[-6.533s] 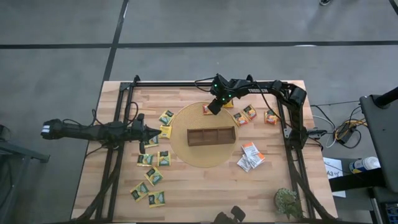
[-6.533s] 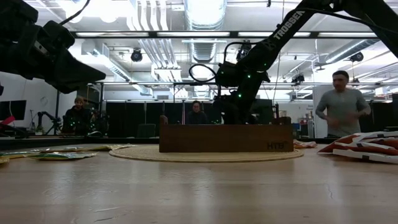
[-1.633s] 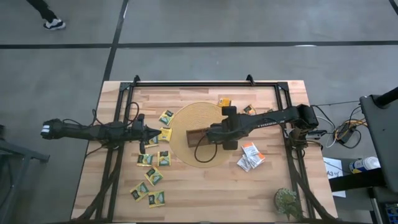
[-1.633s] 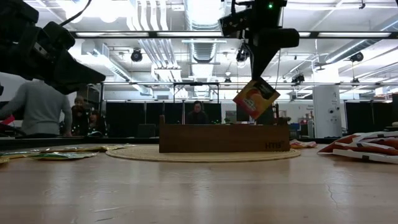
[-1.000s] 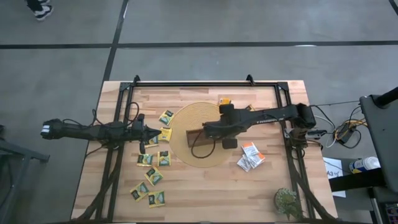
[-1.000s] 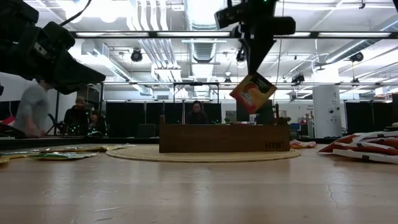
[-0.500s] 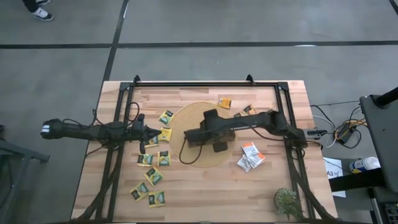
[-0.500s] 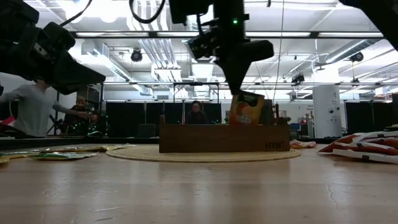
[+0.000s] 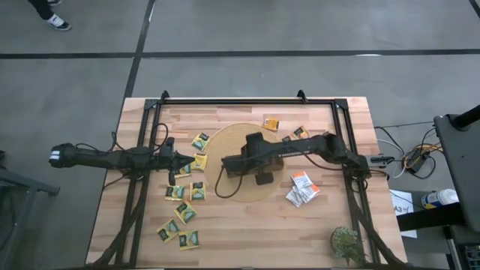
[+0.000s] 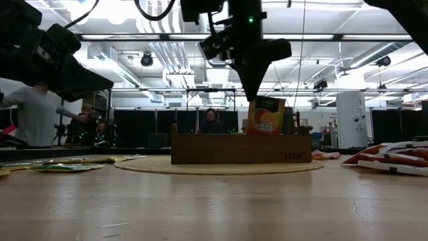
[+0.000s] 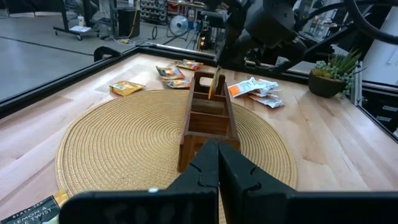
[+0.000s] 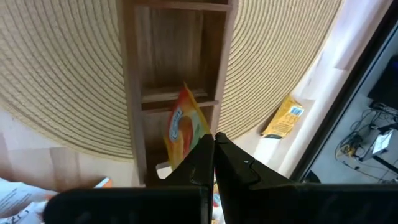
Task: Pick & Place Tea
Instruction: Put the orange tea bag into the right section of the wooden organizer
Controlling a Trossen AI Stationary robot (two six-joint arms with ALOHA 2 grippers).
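Note:
My right gripper [image 10: 255, 94] points down over the brown wooden tray [image 10: 241, 148] on the round woven mat [image 9: 241, 192], shut on an orange tea packet [image 10: 266, 116]. The packet stands upright in the tray's right-hand part, near a divider [image 12: 177, 96]; which compartment it is in, I cannot tell. Its lower part is hidden behind the tray wall. In the left wrist view the packet [image 11: 215, 84] shows edge-on. My left gripper [image 9: 189, 159] waits shut with nothing in it, left of the mat. My right gripper pinches the packet by its upper corner [image 12: 200, 135] between the two fingers, only at their free ends. The fingers come from above, slanting down. The packet hangs upright below them, its face toward the table's near edge and its lower part inside the tray [image 12: 134, 93].
Yellow-green packets [image 9: 184, 212] lie left of the mat and toward the near left. Orange packets [image 9: 271, 124] lie at the far side, white-and-orange ones [image 9: 302, 187] right of the mat. A small plant [image 9: 346, 244] stands at the near right corner. People move in the room behind.
My right gripper has gone toward the table's left edge and down, then stopped. The orange packet, which hung tilted above the tray, now stands upright with its lower part inside the tray. The gripper stays shut on it.

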